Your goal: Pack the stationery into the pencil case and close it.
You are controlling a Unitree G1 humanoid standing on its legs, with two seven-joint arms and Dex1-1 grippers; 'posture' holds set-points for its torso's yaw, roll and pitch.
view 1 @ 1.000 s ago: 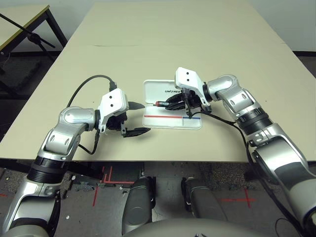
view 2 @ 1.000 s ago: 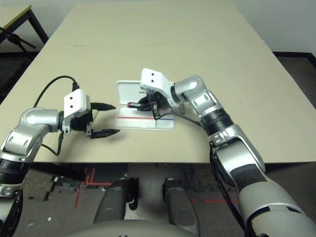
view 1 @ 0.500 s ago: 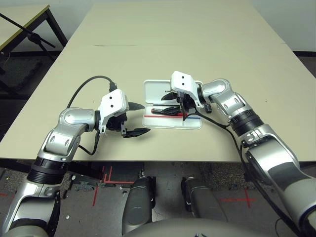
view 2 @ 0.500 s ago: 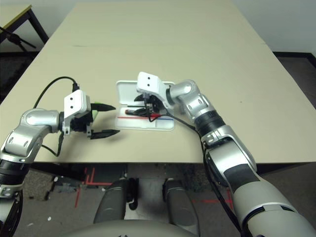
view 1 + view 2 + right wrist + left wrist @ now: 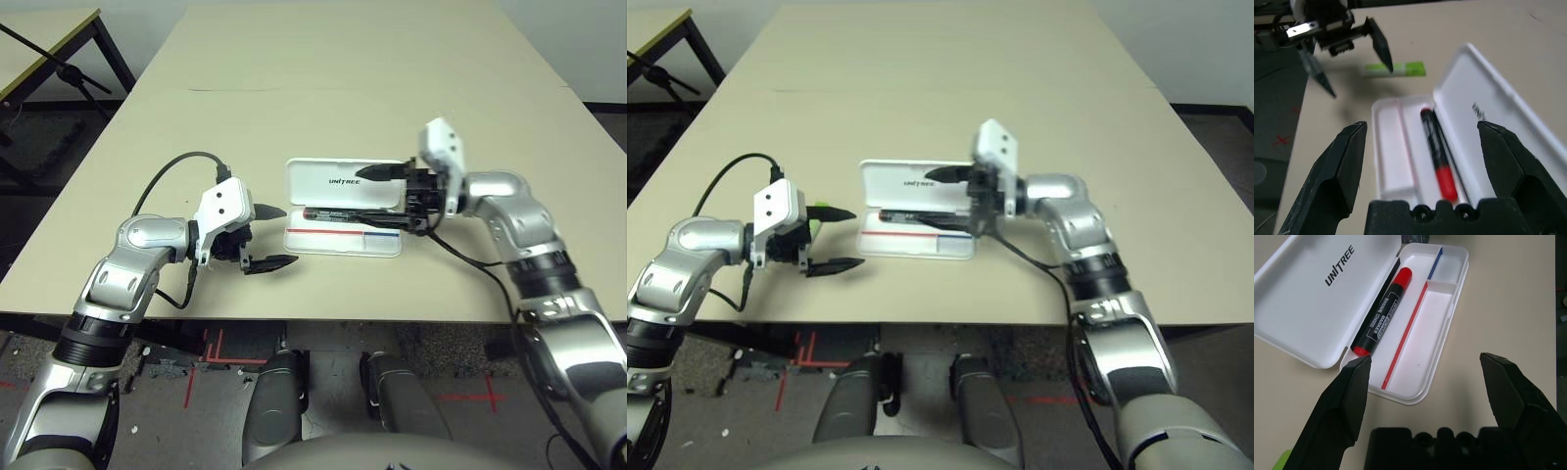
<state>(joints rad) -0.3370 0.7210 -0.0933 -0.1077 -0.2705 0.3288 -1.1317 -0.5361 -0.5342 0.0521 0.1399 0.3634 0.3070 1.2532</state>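
The white pencil case (image 5: 342,239) lies open near the table's front edge, its lid (image 5: 1317,298) laid back flat with the lettering up. A black marker with a red cap (image 5: 333,212) rests inside along the hinge, also seen as the marker (image 5: 1383,313) and the marker (image 5: 1438,159). My right gripper (image 5: 361,193) hovers open over the case's right end, holding nothing. A lime-green highlighter (image 5: 1396,69) lies on the table left of the case, by my left gripper (image 5: 289,235). That gripper stands open and faces the case's left end.
The beige table (image 5: 343,78) stretches far behind the case. The front edge (image 5: 294,318) runs just below the case and both grippers. A black cable (image 5: 171,171) loops above my left wrist. Another table (image 5: 39,39) stands at the far left.
My right gripper has opened, left the marker lying in the case, and pulled back to the right end of the case. The left arm has stayed put.
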